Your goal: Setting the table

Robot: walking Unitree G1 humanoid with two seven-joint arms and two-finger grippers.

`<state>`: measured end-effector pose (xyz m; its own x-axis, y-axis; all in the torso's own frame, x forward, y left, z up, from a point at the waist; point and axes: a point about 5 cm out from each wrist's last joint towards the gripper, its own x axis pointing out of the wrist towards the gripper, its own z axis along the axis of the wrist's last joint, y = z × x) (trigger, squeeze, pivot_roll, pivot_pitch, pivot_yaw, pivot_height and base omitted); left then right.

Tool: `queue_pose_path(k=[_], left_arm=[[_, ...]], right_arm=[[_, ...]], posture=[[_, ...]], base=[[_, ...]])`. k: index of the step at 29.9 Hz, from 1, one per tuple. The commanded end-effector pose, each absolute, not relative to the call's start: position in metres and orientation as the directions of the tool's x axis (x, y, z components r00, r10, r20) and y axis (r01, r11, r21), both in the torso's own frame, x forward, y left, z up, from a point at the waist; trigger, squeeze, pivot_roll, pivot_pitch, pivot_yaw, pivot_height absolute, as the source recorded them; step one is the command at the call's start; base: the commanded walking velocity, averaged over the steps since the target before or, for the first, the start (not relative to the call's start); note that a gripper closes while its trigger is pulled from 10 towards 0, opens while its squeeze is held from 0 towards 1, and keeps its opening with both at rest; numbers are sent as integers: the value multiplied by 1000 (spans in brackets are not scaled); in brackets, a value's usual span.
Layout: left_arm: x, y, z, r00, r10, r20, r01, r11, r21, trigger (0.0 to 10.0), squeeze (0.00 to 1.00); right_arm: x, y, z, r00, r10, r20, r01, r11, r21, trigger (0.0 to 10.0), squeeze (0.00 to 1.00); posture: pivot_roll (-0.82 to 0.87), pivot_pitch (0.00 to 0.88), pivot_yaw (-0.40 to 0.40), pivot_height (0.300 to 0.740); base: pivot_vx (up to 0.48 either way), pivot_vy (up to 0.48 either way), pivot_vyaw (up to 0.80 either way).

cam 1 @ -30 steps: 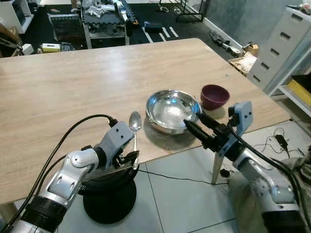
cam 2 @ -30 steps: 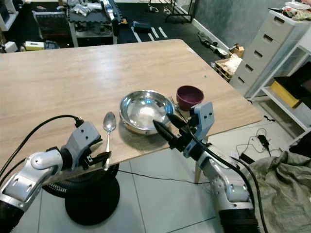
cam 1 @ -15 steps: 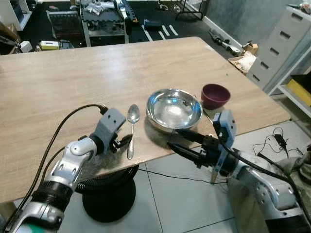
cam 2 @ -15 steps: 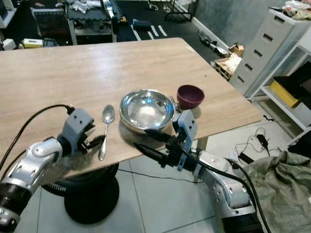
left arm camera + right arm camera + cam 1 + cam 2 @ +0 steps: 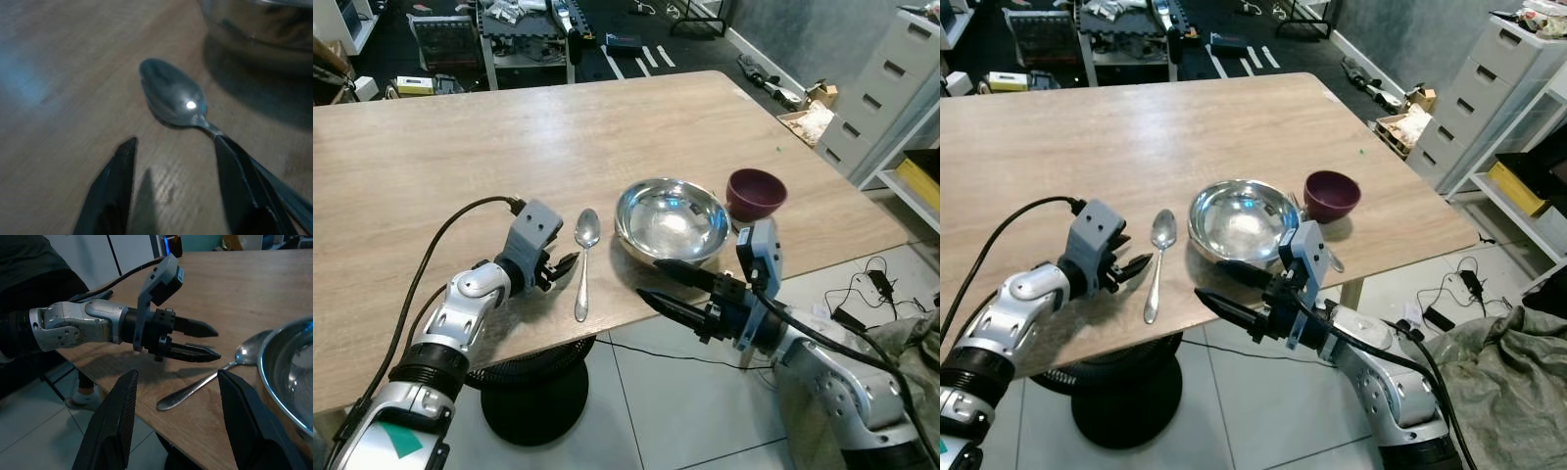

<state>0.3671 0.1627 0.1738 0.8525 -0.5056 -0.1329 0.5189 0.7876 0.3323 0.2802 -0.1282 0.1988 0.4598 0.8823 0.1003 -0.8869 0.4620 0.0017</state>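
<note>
A metal spoon (image 5: pixel 582 274) lies on the wooden table (image 5: pixel 460 147) near its front edge, bowl end pointing away from me. My left gripper (image 5: pixel 560 267) hovers above the table just left of the spoon's handle, open and holding nothing. In the left wrist view the spoon (image 5: pixel 171 95) lies just past the fingertips, its handle running under one finger (image 5: pixel 239 186). To the spoon's right stands a steel bowl (image 5: pixel 673 217), and beyond that a maroon bowl (image 5: pixel 756 192). My right gripper (image 5: pixel 648 279) is open and hangs in front of the table edge below the steel bowl, pointing left.
A black round base (image 5: pixel 533 397) stands on the tiled floor under the table edge. Grey drawers (image 5: pixel 891 88) and shelves are at the right, cables (image 5: pixel 862 294) and an olive cloth (image 5: pixel 1518 392) lie on the floor there. Racks and clutter fill the floor behind the table.
The left gripper has drawn off the spoon's handle end and now hovers open to its left. The right gripper has moved from beside the steel bowl to in front of the table edge.
</note>
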Motion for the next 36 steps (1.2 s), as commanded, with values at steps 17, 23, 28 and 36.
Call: queue_pose_path(k=[17,23,28,36], left_arm=[[304,182,158,669,-654,-353,740,541,400,10000,0],[306,181,160,671,-642,-372,741,560,371,10000,0],[314,174,156,650,-658,-380,760,563,325,10000,0],[338,152,150,627,-680,-379,779,559,285,10000,0]], right_arm=[[283,-123,199,466,877,120,-884,467,20,10000,0],[281,-125,198,476,872,119,-879,477,22,10000,0],[281,-126,198,481,869,118,-876,482,24,10000,0],[282,-125,201,489,863,124,-871,490,22,10000,0]], posture=[[57,120,20,740],[52,122,26,740],[51,130,23,740],[36,144,27,740]], base=[[0,0,0],[0,0,0],[0,0,0],[0,0,0]])
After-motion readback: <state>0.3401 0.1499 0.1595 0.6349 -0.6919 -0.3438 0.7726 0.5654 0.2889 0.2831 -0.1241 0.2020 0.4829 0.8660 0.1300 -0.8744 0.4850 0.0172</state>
